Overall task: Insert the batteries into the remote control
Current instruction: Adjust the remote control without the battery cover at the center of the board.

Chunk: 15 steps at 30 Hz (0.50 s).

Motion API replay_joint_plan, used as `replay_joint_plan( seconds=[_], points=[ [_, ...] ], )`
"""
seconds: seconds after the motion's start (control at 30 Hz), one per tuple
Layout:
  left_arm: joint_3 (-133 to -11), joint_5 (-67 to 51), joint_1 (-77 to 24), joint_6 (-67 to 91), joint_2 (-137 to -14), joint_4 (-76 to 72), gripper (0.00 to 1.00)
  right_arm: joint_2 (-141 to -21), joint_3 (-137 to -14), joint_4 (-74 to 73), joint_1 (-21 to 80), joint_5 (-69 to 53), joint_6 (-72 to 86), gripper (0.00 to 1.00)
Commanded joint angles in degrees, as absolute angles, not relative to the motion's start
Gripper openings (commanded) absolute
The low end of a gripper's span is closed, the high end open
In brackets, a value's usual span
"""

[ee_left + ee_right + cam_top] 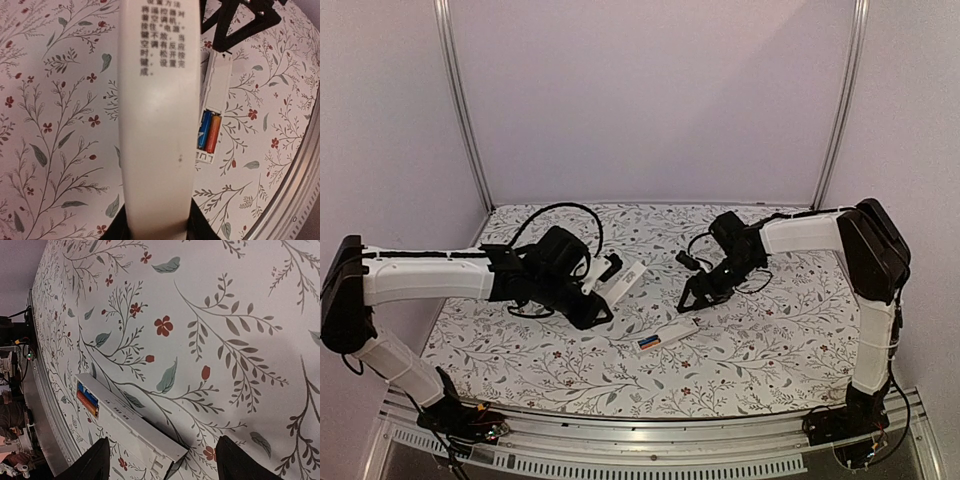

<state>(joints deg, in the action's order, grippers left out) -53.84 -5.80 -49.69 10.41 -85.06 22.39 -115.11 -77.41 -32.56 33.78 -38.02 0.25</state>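
Note:
The white remote control (667, 337) lies flat on the flowered table, and also shows in the wrist views (218, 80) (130, 427). The blue and orange-red batteries (209, 132) (86, 401) sit side by side in the recess at its near end, seen from above as a small coloured patch (648, 343). My left gripper (605, 290) (157, 227) is shut on a wide white cover with printed text (157, 125) (628, 280), held above the table left of the remote. My right gripper (695, 298) (167, 462) stands open just above the remote's far end, touching nothing.
The metal rail at the table's near edge (295, 205) runs some way in front of the remote's battery end. The enclosure's walls and posts (465, 110) bound the table at the back and sides. Cables (555, 210) loop over the left arm.

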Motion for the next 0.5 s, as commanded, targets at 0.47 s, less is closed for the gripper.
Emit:
replay_joint_plan(
  seconds=[0.47],
  points=[
    [-55.55, -21.48, -47.29, -18.41, -85.36, 36.02, 0.22, -111.16, -69.29, -37.95, 40.61, -36.54, -8.07, 0.67]
  ],
)
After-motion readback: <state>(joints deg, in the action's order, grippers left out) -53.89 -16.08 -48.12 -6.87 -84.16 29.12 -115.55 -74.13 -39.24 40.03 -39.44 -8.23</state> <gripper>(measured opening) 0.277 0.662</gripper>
